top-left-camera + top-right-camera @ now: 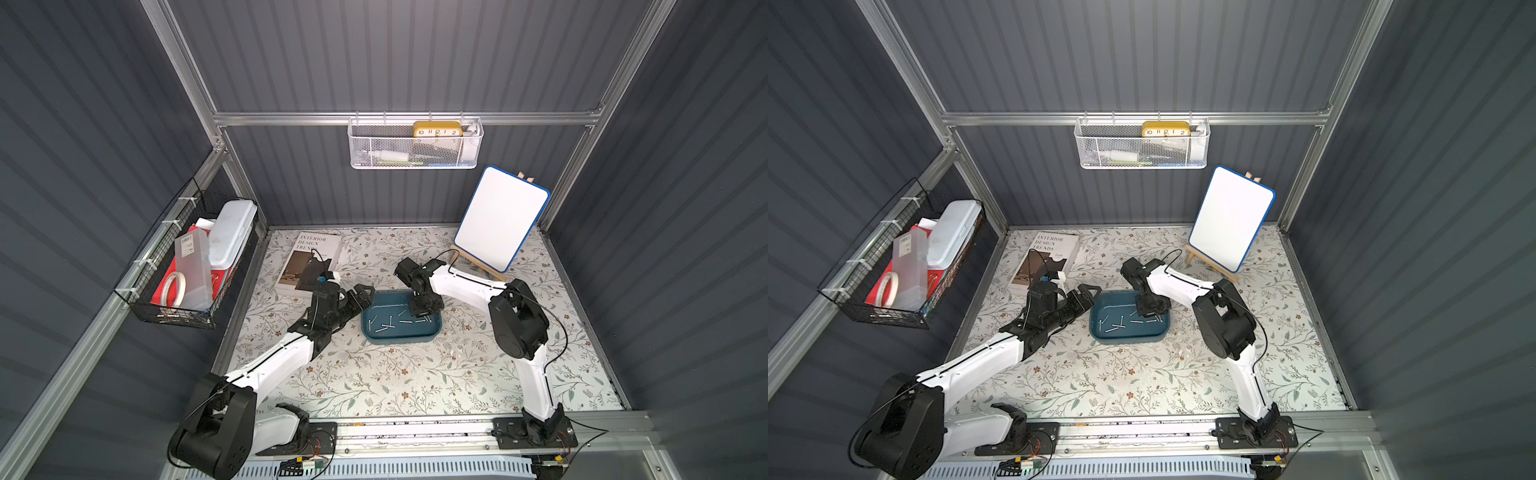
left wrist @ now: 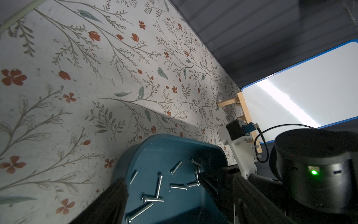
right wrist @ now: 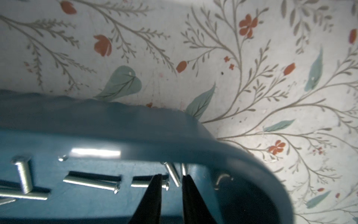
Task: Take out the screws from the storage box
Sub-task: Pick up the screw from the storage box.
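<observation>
Floral-patterned tabletop [image 1: 415, 374] setup: right gripper [image 3: 172, 177], tips just slightly apart, straddles one of the thin silvery metal screws [image 3: 93, 183] lying inside the shallow teal plastic storage box [image 1: 399, 337]. Left gripper [image 1: 363, 296] gapes wide at its rim.

screws [image 1: 381, 329] in storage box [image 1: 399, 338] | book [image 1: 309, 262] behind-left of box | whiteboard [image 1: 500, 218] behind-right

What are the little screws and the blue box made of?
The screws look like metal: silvery, shiny, with fine threads catching light. The storage box looks like smooth plastic, probably: teal-blue, rounded edges, a soft glare on its inner wall.
</observation>
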`<control>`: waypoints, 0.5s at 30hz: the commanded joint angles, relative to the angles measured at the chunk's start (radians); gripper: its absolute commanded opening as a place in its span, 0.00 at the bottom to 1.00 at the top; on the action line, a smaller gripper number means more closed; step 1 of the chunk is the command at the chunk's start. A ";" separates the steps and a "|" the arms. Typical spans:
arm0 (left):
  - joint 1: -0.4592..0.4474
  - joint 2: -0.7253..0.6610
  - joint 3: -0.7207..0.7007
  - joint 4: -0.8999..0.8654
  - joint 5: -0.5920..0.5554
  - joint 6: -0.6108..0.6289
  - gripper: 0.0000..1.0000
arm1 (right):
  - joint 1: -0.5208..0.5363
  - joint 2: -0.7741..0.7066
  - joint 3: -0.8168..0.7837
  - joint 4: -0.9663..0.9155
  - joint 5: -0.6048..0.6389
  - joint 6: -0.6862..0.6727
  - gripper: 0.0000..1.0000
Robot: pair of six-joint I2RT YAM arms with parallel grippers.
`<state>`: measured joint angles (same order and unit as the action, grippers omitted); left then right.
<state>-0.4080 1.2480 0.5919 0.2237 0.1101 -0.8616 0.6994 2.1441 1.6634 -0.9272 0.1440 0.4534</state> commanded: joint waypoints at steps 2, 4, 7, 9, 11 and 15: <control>-0.003 -0.004 -0.011 0.009 -0.003 0.006 0.88 | 0.003 0.033 -0.019 0.005 -0.032 -0.006 0.21; -0.003 -0.007 -0.014 0.011 0.000 0.003 0.88 | 0.005 0.033 -0.026 0.012 -0.038 -0.005 0.21; -0.003 -0.009 -0.018 0.014 0.003 -0.002 0.88 | 0.007 0.042 -0.034 0.019 -0.030 -0.002 0.20; -0.003 -0.009 -0.018 0.014 0.001 -0.004 0.89 | 0.006 0.053 -0.035 0.017 -0.021 -0.001 0.20; -0.003 -0.012 -0.018 0.012 -0.001 -0.004 0.88 | 0.005 0.067 -0.033 0.007 -0.017 0.001 0.20; -0.003 -0.016 -0.020 0.011 -0.001 -0.005 0.88 | 0.005 0.077 -0.045 0.018 -0.024 0.006 0.21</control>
<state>-0.4080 1.2480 0.5842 0.2241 0.1101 -0.8619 0.7021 2.1685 1.6451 -0.9043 0.1200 0.4541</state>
